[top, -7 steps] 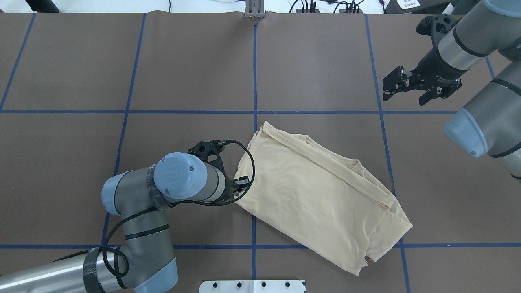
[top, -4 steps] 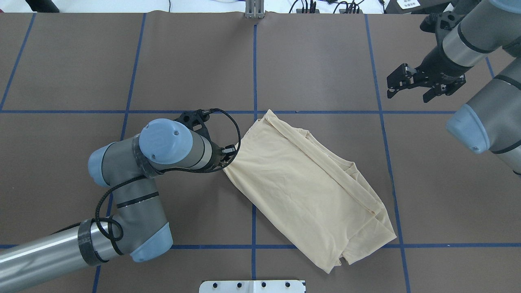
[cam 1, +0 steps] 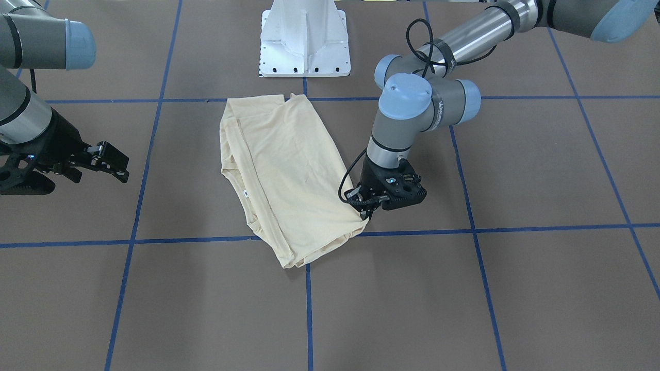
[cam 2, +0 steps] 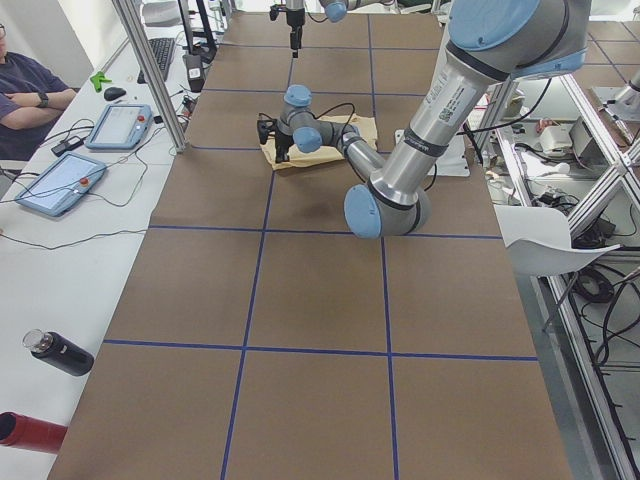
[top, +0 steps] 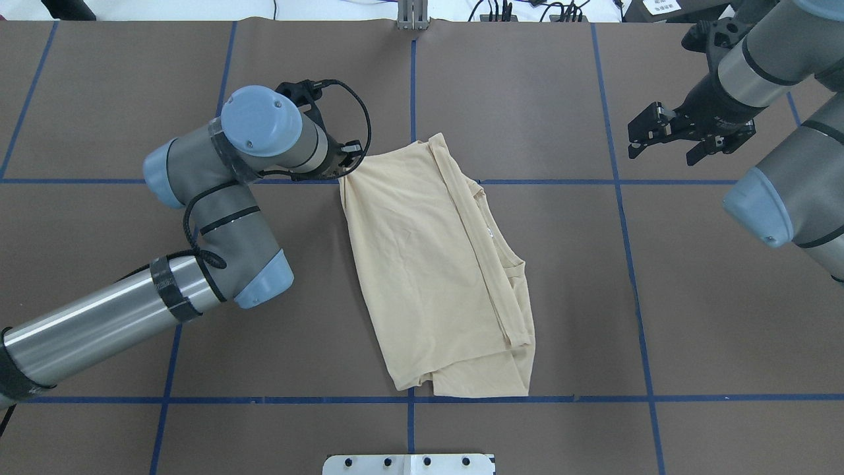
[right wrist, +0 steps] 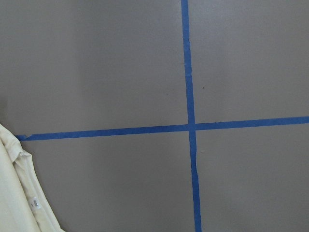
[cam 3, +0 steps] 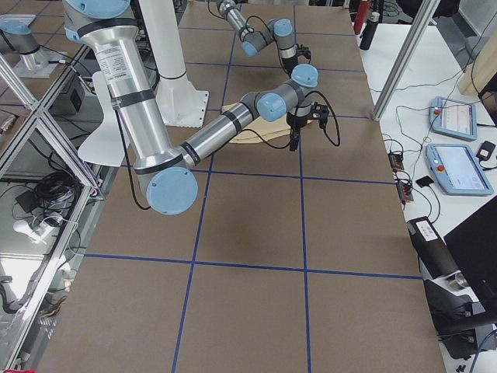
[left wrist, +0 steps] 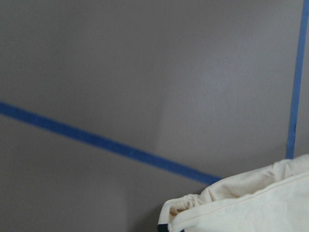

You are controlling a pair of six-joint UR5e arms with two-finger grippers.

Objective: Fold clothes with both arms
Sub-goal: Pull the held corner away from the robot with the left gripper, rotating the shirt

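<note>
Brown desk (top: 527, 99) marked with blue tape lines (top: 412, 99) takes up most of the room. The cream shirt (top: 428, 264) lies flat near its middle, folded into a long shape. Its small white neck label (cam 1: 246, 194) peeks out along one long side.

The left claw (cam 1: 367, 210) is squeezed tight on one corner of the shirt, the far corner on the robot's left, low by the desk. The right claw (top: 661, 146) hangs spread wide and holds nothing. It is over bare desk, well apart from the shirt.

I think the shirt is very light, thin and floppy. It will not keep a shape by itself. Pulled by one corner, it will likely slide and turn on the smooth desk and bunch up. If lifted, the loose part would droop. It won't break, but it creases easily.

The best places to grab look like the corners and edges, pinching all the layers together. Holding two corners at once, one per claw, should keep the edge straight for a neat fold.
</note>
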